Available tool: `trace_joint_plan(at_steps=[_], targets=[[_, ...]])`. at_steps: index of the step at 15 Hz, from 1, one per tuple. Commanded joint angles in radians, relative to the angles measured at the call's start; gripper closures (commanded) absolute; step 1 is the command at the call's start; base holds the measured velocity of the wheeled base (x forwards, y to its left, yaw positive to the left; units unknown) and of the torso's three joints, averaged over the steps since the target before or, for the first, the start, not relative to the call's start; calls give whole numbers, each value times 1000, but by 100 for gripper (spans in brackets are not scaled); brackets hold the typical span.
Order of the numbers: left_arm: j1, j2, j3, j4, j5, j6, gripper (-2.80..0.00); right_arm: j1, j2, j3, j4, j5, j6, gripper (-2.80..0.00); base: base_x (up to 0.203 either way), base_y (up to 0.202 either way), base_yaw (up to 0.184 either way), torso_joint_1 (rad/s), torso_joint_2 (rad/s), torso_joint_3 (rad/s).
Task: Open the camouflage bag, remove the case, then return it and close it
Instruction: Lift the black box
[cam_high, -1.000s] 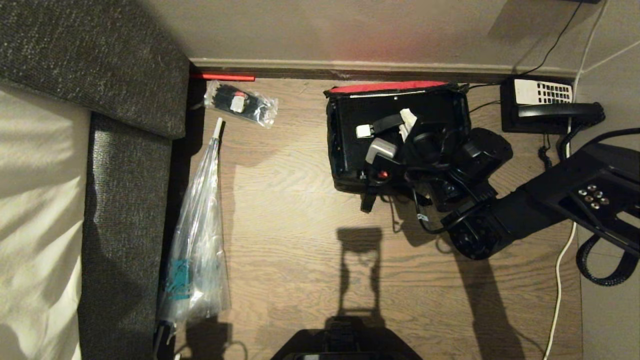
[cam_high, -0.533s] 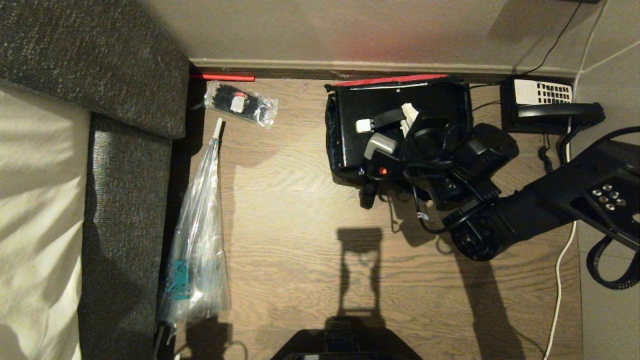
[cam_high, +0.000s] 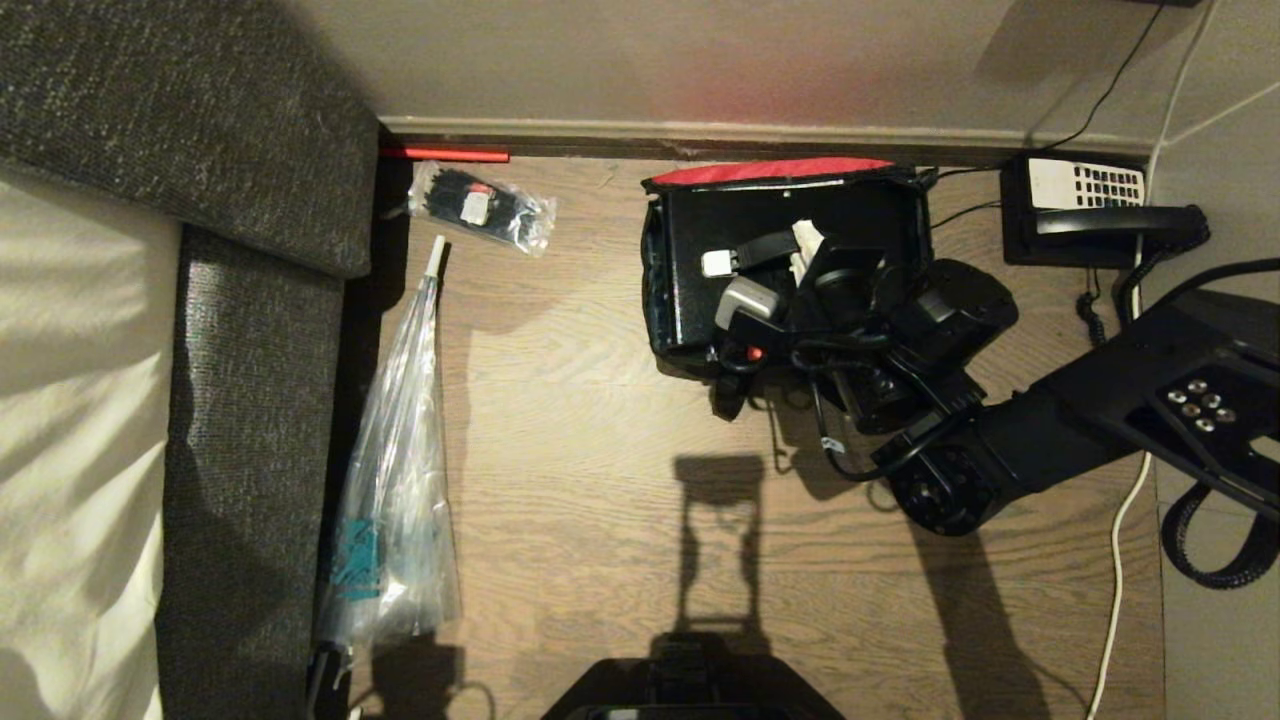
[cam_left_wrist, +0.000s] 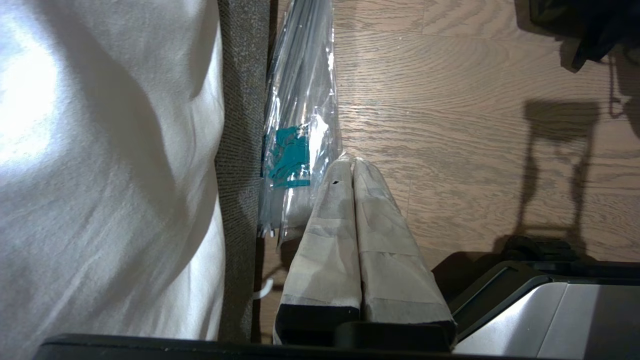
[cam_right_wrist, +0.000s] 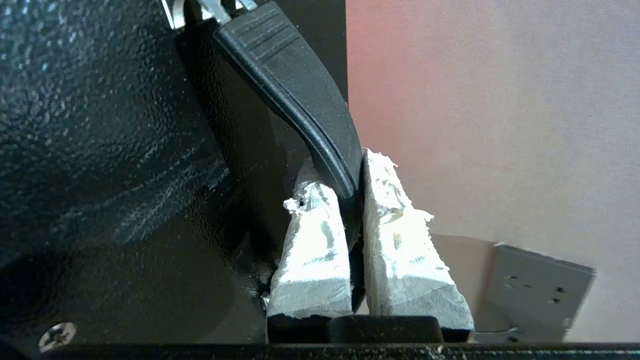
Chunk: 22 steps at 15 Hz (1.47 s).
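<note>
Case (cam_high: 790, 215) handle (cam_right_wrist: 300, 85) in right pincer (cam_right_wrist: 352, 200)

Open wood-plank floor (cam_high: 600, 480) mid-room — widest free lane. Left side blocked by grey fabric sofa edge (cam_high: 250, 420) w/ long clear plastic sleeve (cam_high: 395, 480) lying against it. Far side: small clear packet of black items (cam_high: 482, 207) near the beige wall (cam_high: 700, 60). Far right corner — black telephone w/ white keypad (cam_high: 1090, 212), cords, white cable (cam_high: 1115, 560).
</note>
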Motion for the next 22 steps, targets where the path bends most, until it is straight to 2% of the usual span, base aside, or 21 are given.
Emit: trace_joint_plan(at_steps=[1, 22], targets=[[0, 0, 0, 0, 0, 0, 0, 10, 14, -1, -10, -2, -8, 0, 0, 0, 0, 0, 0, 0], [0, 0, 0, 0, 0, 0, 0, 25, 106, -4, -10, -24, 4, 0, 0, 0, 0, 0, 0, 0]])
